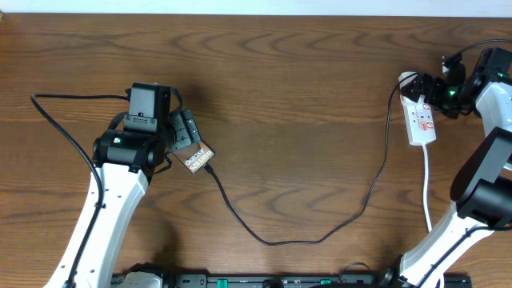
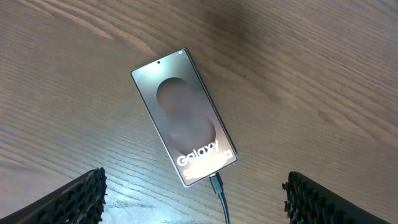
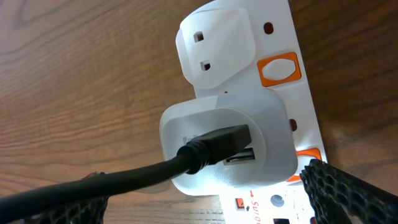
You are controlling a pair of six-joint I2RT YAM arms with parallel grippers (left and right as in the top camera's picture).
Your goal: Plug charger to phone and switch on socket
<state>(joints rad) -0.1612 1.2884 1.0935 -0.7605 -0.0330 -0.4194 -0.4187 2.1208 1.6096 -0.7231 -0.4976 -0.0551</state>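
Observation:
The phone (image 2: 183, 115) lies flat on the wooden table, face up with "Galaxy" lettering. The charger's connector tip (image 2: 216, 183) sits in the phone's bottom edge. My left gripper (image 2: 193, 202) is open above the phone, with a finger on each side and touching nothing. In the overhead view the left gripper (image 1: 182, 128) covers most of the phone (image 1: 200, 157). The charger cable (image 1: 280, 240) runs right to the socket (image 1: 422, 124). My right gripper (image 1: 434, 90) is open over the socket's far end. Its fingers (image 3: 205, 199) straddle the white adapter (image 3: 224, 140) and the cable's USB plug (image 3: 217, 146).
A second white plug (image 3: 217, 46) sits in the strip beside the adapter. Orange switches (image 3: 280, 68) show along the strip's right side. The strip's white cord (image 1: 428, 184) runs toward the front edge. The right arm base (image 1: 480, 192) stands at the right.

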